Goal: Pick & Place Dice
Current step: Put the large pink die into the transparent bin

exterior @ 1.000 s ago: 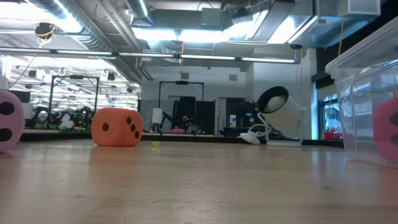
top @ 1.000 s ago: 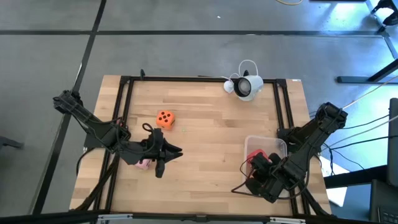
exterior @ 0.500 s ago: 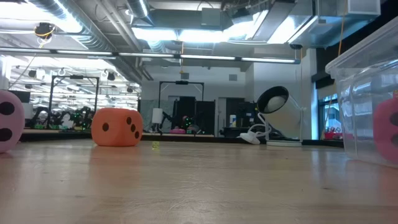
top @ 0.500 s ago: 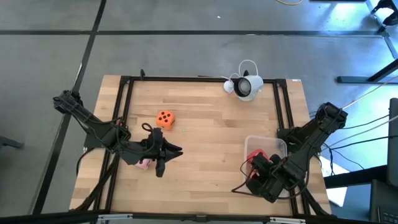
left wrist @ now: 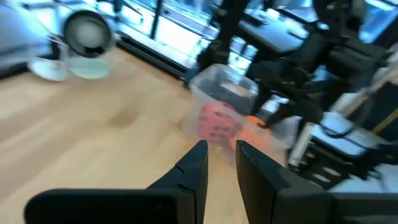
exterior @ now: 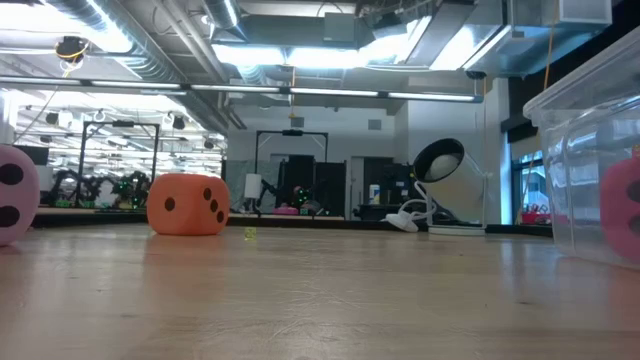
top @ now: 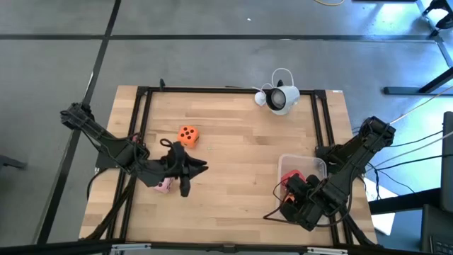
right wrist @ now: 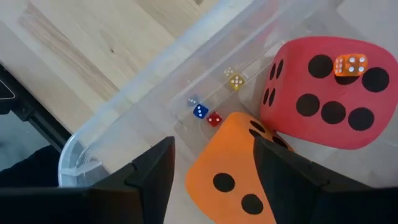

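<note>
One orange die [top: 187,134] rests on the bare wood at the table's left middle, also seen in the low view [exterior: 187,204]. The pale pink die [top: 164,185] lies under my left arm, by the left rail. My left gripper [top: 194,172] [left wrist: 219,147] hovers just right of it, slightly open, pointing toward the table's right. A red die [right wrist: 317,93] and a second orange die [right wrist: 236,171] sit inside the clear container [top: 318,166]. My right gripper [right wrist: 212,144] [top: 292,195] is open above that orange die, one finger on either side, apart from it.
A white round lamp-like device [top: 282,98] with a cord sits at the far edge. Several tiny dice [right wrist: 208,112] lie on the container's floor, and one tiny orange one [right wrist: 350,64] sits on the red die. Black rails [top: 141,127] run along the table's sides. Bare wood [top: 241,156] spans the middle.
My left gripper has shifted a little toward the far edge and turned slightly, uncovering more of the pink die. The dice have stayed where they were.
</note>
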You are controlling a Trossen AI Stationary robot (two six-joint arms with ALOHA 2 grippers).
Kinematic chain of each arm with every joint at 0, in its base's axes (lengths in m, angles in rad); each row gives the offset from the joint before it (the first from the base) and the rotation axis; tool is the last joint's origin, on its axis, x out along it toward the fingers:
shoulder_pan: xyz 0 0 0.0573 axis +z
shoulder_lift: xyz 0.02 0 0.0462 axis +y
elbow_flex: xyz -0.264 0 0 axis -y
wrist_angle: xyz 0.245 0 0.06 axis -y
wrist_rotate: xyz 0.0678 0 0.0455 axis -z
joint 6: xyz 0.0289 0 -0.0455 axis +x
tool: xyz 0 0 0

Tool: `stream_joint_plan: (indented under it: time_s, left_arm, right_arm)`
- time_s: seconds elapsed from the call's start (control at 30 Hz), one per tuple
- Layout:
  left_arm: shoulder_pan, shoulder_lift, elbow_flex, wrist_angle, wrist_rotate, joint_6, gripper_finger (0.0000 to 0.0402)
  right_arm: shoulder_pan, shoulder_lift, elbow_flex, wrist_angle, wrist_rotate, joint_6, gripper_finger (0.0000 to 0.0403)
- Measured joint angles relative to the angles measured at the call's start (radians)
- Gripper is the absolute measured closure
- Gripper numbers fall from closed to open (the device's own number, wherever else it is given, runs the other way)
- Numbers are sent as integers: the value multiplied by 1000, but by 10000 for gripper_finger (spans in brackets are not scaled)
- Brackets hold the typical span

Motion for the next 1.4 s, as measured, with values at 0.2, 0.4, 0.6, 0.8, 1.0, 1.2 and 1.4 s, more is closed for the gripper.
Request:
stream_joint_plan:
  time_s: [0.2, 0.4, 0.6, 0.8, 1.0, 1.2, 1.4]
  left_arm:
    - [43, 0, -1, -19, -73, 75, 321]
    - [106, 0, -1, 35, 77, 118, 275]
    - [142, 0, -1, 38, 87, 236, 222]
    - [214, 0, -1, 209, 219, 325, 180]
    - [215, 1, 75, 341, 282, 535, 178]
    - [169, 39, 267, -79, 223, 527, 189]
    - [80, 149, 410, -588, 287, 369, 195]
  right_arm:
    - [0, 0, 0, 0, 23, 0, 203]
    - [0, 0, 0, 0, 43, 9, 215]
    - [9, 0, 0, 1, 45, 23, 223]
    - [19, 0, 0, 1, 45, 26, 229]
    - [20, 0, 0, 1, 41, 26, 230]
    - [25, 0, 0, 6, 18, 26, 230]
    - [53, 0, 0, 8, 18, 50, 230]
